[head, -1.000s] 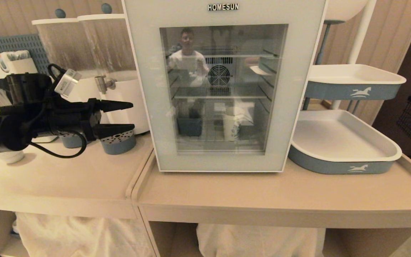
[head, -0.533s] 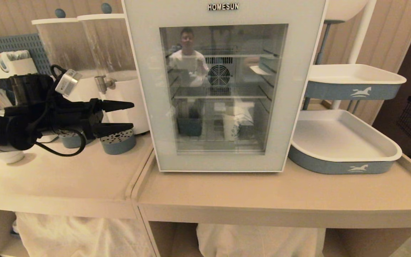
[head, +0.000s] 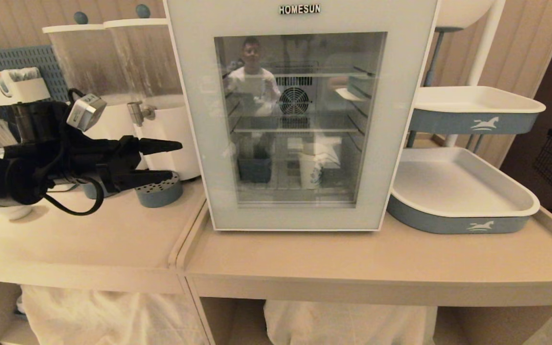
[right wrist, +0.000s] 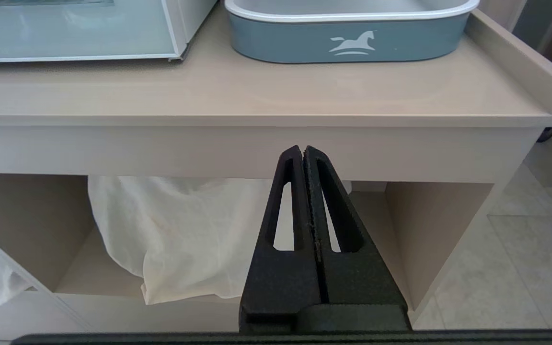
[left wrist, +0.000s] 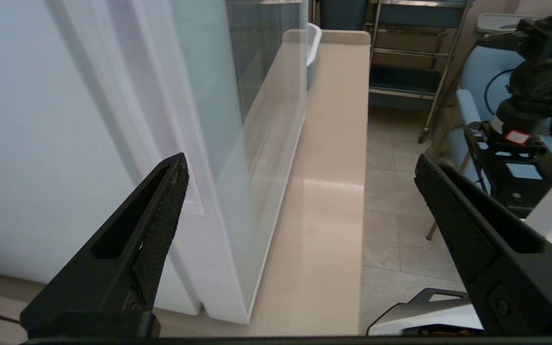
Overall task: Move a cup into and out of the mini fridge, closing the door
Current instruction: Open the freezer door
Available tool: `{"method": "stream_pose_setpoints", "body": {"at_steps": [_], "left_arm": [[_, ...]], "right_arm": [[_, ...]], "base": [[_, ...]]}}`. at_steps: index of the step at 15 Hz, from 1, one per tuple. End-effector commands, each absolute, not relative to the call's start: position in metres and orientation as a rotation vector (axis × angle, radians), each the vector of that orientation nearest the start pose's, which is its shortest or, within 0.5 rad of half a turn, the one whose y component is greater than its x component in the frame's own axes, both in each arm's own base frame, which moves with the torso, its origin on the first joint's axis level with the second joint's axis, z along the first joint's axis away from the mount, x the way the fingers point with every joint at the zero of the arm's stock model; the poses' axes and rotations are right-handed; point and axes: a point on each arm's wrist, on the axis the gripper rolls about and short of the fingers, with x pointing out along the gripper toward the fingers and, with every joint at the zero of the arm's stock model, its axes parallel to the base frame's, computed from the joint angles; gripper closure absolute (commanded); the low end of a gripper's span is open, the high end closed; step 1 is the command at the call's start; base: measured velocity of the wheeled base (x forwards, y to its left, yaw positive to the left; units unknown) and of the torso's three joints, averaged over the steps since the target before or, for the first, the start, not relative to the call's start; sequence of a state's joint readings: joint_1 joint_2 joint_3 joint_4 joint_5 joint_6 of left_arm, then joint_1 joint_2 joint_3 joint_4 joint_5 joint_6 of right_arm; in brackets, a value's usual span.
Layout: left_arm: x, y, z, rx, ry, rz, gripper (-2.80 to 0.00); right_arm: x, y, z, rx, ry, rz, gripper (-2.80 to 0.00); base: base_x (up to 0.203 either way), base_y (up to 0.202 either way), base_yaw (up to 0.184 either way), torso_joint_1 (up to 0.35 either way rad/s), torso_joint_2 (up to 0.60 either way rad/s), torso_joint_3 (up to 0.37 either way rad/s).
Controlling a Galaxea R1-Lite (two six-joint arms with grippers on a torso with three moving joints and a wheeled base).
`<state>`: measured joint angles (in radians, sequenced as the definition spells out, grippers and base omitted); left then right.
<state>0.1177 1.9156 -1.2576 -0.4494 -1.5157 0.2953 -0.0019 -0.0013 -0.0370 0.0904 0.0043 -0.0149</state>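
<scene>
The white mini fridge [head: 300, 19] stands on the beige counter with its glass door [head: 400, 120] closed. Through the glass the tall white paper cup [head: 310, 171] stands upright on the bottom shelf, right of centre. My left gripper [head: 176, 159] hovers level just left of the fridge, pointing at its side, open and empty. In the left wrist view the left gripper [left wrist: 301, 163] spans the door's edge [left wrist: 257, 120], one finger before the fridge's side wall [left wrist: 41, 143]. My right gripper [right wrist: 303, 149] is shut and empty, parked low before the counter's front edge.
Two drink dispensers [head: 113, 67] and a blue-grey perforated cup [head: 159, 190] stand behind the left arm. A two-tier tray stand [head: 463, 211] sits right of the fridge. A blue container [head: 254, 170] is inside the fridge. White cloth [right wrist: 180, 230] hangs under the counter.
The left wrist has turned a little and the gripper has shifted slightly. It stays open beside the fridge. The right arm has not moved.
</scene>
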Motion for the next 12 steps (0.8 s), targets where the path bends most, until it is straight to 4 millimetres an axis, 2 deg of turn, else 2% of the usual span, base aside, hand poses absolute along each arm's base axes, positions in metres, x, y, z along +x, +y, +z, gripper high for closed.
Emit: {"method": "stream_pose_setpoints", "body": {"at_steps": [1,7,12], "left_arm": [[0.36,0.015,0.22,0.087,-0.063,-1.425,-2.8],[0.363,-0.003,0.217,0.091,-0.068,-1.471,-2.8],[0.371,-0.005,0.215,0.133,-0.096,-1.433,-2.8]], "right_arm": [[-0.026,0.0,0.076,-0.015,0.053,0.003,0.0],[-0.026,0.0,0.076,-0.015,0.054,0.003,0.0],[-0.026,0.0,0.076,-0.015,0.054,0.003,0.0]], "base": [[0.0,0.0,0.0,0.0,0.0,0.0],[0.0,0.0,0.0,0.0,0.0,0.0],[0.0,0.0,0.0,0.0,0.0,0.0]]}}
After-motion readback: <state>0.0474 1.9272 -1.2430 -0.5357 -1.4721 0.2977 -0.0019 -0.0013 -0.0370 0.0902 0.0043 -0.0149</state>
